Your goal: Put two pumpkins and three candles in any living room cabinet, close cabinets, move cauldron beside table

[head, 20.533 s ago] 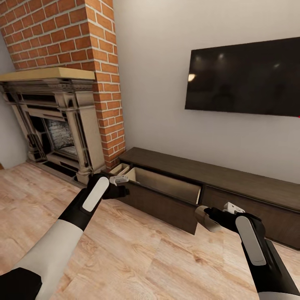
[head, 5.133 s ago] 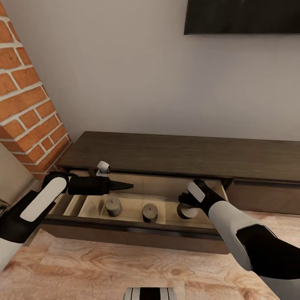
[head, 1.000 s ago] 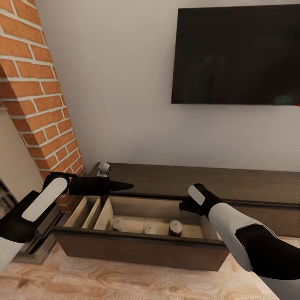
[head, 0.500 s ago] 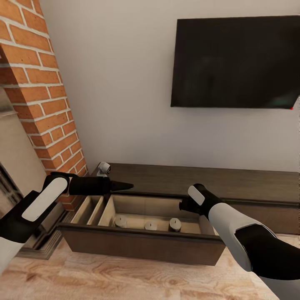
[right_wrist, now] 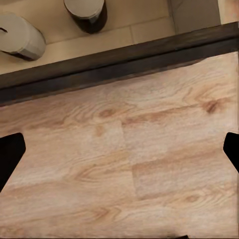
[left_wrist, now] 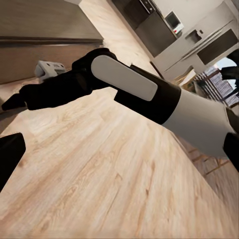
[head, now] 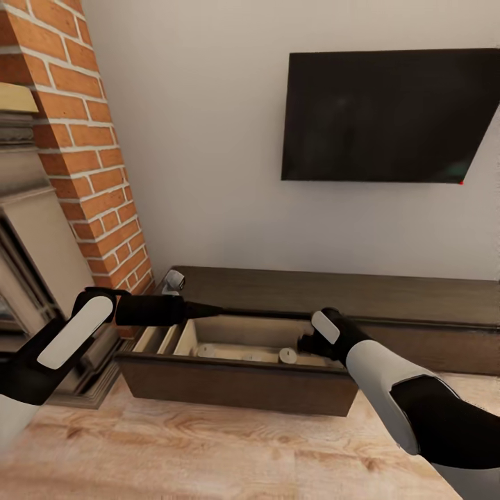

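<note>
Pincer tips of the right arm (right_wrist: pixel 119 149) stand wide apart and empty over the wood floor (right_wrist: pixel 149 164) just in front of the open cabinet drawer (head: pixel 236 382), where three candles (head: pixel 287 355) sit in a row. The left pincer (head: pixel 208 310) hangs above the drawer's back edge, fingers wide apart and holding nothing. Closing well likely means pressing flat and level on the drawer front, pushing straight so the candles stay upright.

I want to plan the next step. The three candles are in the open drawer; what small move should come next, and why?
Probably leave the drawer open and turn to look for the pumpkins. All three candles sit inside it, and the right gripper looks open and empty above the floor. No pumpkin is in sight here, and two must also go into a cabinet.
</note>
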